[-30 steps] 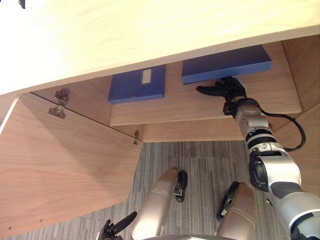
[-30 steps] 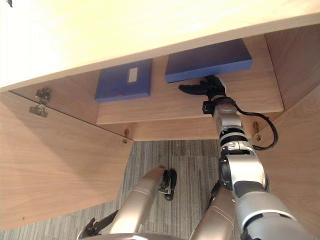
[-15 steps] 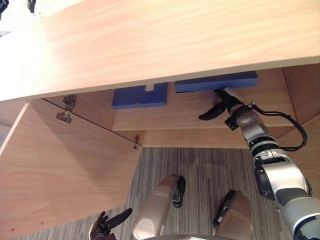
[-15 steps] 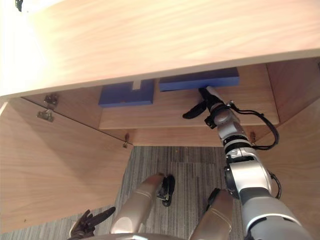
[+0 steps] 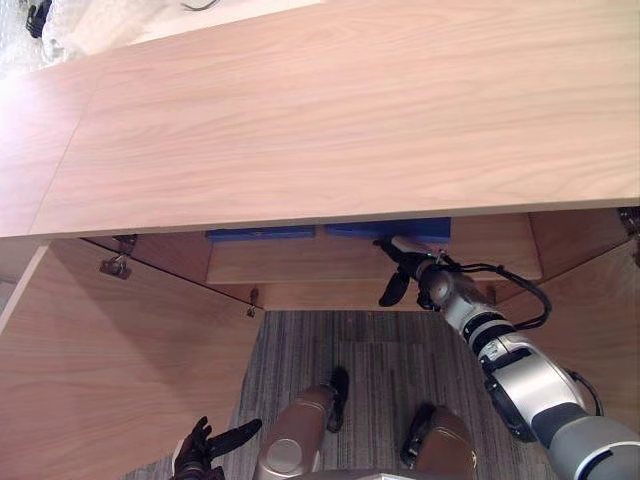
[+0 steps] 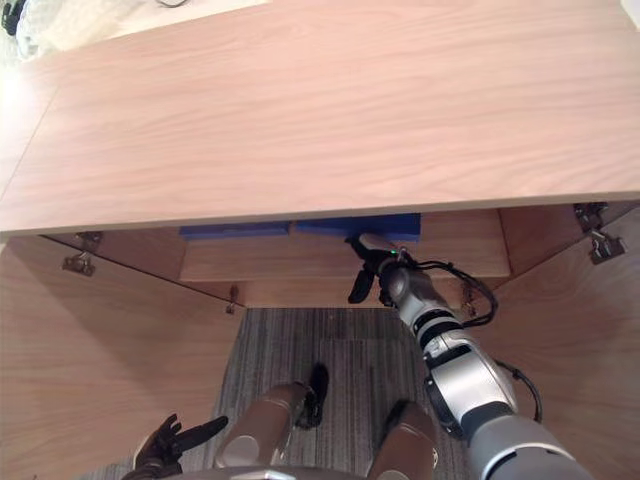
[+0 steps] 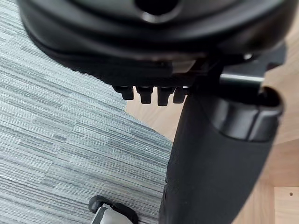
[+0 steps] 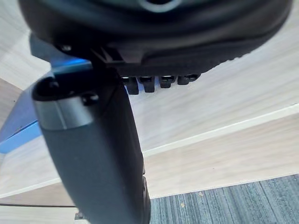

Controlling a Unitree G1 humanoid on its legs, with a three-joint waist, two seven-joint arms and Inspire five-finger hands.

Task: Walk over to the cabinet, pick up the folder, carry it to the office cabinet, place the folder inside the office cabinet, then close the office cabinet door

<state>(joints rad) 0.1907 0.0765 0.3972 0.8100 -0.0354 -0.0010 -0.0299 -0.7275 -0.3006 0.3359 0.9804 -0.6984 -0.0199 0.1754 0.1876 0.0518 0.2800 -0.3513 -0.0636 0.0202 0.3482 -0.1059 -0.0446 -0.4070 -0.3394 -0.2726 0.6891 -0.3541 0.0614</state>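
Note:
Two blue folders lie flat on the shelf (image 5: 300, 265) inside the open cabinet, mostly hidden under its top. The right folder (image 5: 420, 229) lies just beyond my right hand (image 5: 410, 268); the left folder (image 5: 260, 233) lies beside it. My right hand is open at the shelf's front edge, its thumb (image 5: 392, 290) hanging down over the edge, and it holds nothing. A blue edge of the folder (image 8: 18, 126) shows past the hand in the right wrist view. My left hand (image 5: 205, 450) hangs low over the carpet, open and idle.
The cabinet's wide wooden top (image 5: 330, 120) overhangs the shelf. Its left door (image 5: 110, 380) and right door (image 6: 590, 330) stand open on either side of me. Grey striped carpet (image 5: 380, 350) lies in front of the cabinet.
The camera has tilted up, so the cabinet top now covers most of both folders. My right hand has drawn back from the right folder to the shelf's front edge, thumb now pointing down.

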